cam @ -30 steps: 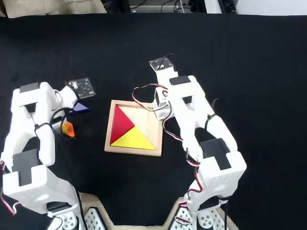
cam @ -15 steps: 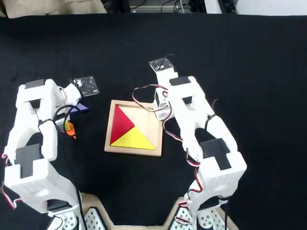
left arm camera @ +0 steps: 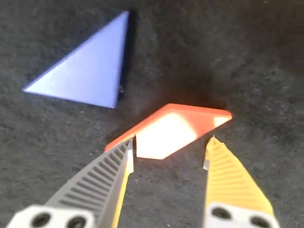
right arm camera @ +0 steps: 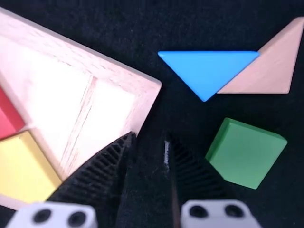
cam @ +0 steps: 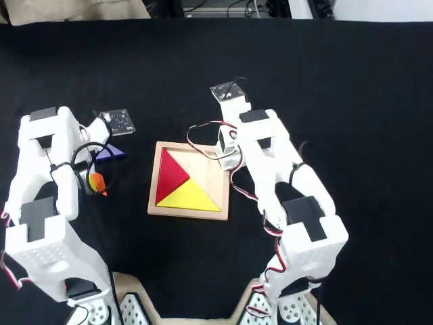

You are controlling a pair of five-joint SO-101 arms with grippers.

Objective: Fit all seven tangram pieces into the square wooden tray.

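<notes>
The square wooden tray (cam: 220,177) holds a red triangle (cam: 170,175) and a yellow triangle (cam: 190,196). Left of it on the black cloth lie an orange parallelogram (cam: 97,181) and a purple triangle (cam: 110,153). My left gripper (left arm camera: 169,142) is open just above the orange parallelogram (left arm camera: 168,129), one finger at each side; the purple triangle (left arm camera: 85,69) lies just beyond. My right gripper (right arm camera: 148,139) hangs by the tray's corner (right arm camera: 142,85), its fingers a narrow gap apart with nothing between. Past that corner lie a blue triangle (right arm camera: 209,71), a tan triangle (right arm camera: 273,61) and a green square (right arm camera: 247,152).
Two small grey circuit boards are fixed to the arms, one (cam: 116,122) on the left arm and one (cam: 225,90) on the right arm. The black cloth (cam: 352,101) is open to the right and at the back.
The left arm has shifted slightly over the orange parallelogram, which stays where it lay. The right arm and the tray have not moved.
</notes>
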